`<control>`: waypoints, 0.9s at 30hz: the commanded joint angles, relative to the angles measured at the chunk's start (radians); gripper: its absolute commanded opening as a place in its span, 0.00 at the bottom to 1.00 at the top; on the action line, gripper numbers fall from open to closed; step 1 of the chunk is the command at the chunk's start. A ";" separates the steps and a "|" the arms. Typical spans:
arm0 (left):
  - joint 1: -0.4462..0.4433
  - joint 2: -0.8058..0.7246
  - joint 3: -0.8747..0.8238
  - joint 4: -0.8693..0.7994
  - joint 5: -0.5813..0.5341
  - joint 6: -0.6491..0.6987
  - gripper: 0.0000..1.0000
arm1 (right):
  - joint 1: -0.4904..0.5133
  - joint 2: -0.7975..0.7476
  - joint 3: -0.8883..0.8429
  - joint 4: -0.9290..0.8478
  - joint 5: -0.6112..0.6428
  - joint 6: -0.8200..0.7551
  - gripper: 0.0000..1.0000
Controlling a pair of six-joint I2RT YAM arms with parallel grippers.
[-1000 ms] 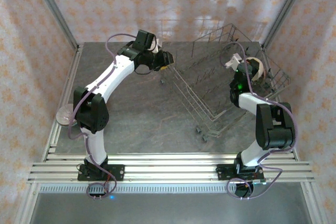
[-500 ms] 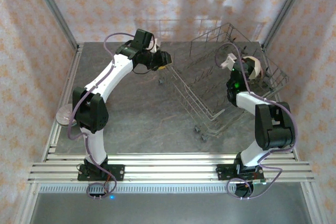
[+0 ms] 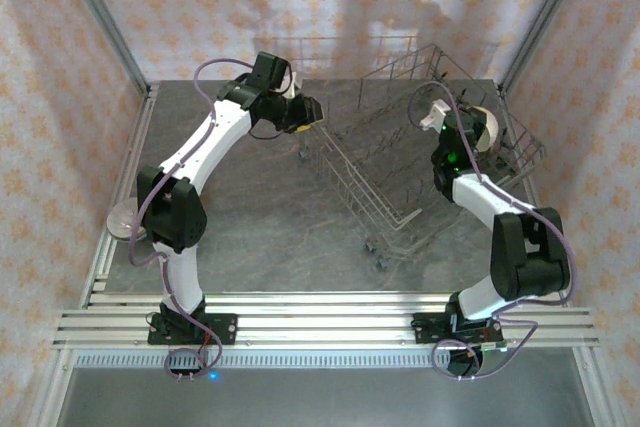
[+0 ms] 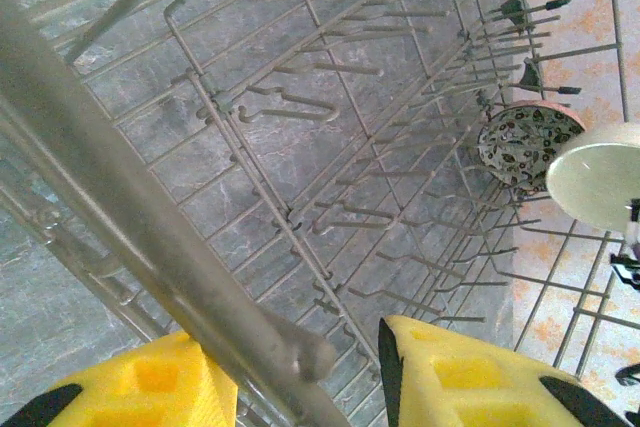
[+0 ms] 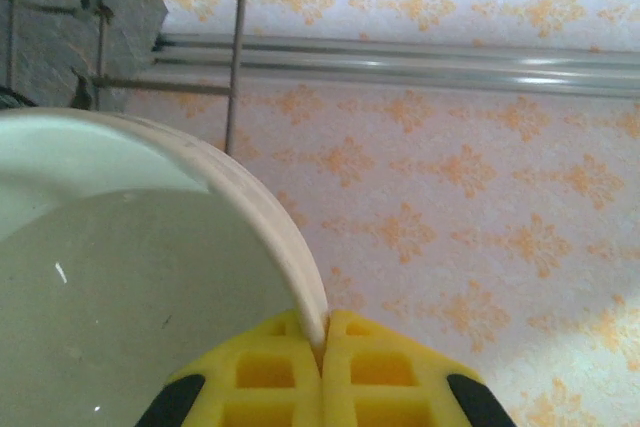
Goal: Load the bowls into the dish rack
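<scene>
White bowl: glazed and pale, held up over the far right part of the rack, above the tines and not yet set between them.
Right pincer: fingers together on the bowl's rim, one inside the wall and one outside, a thin pinch right at the edge.
Left pincer: the rack's thick top rim wire runs between its yellow fingers. I judge them closed on it, steadying the rack, which sits askew on the grey worktop.
Patterned bowl: already in the rack, apparently on edge among the far tines, near the white one.
Handling, bowl: I reckon it is stiff, fairly light, slick with glaze and liable to chip against wire. The rim is the only place a narrow pincer gets purchase. Held there it may swing, so I would lower it slowly.
Handling, rack: thin springy wire, probably light enough to slide if nudged. The heavy rim is the sound place to hold it.
Right wrist view: shows the pinch on the rim plainly, which the top view leaves too small to read.
Left wrist view: gives me the tine rows and both bowls from the rack's side.
Top view: gives me both arms and the rack's skew across the worktop.
</scene>
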State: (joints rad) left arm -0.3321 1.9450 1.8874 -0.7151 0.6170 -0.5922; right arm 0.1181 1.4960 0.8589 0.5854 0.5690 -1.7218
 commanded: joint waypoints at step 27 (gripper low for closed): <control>0.022 -0.030 -0.037 0.121 -0.005 0.116 0.06 | 0.005 0.053 0.019 0.080 0.105 -0.072 0.00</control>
State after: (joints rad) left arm -0.3260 1.9434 1.8736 -0.6930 0.6178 -0.5972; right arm 0.1234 1.5166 0.8551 0.5999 0.6365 -1.7718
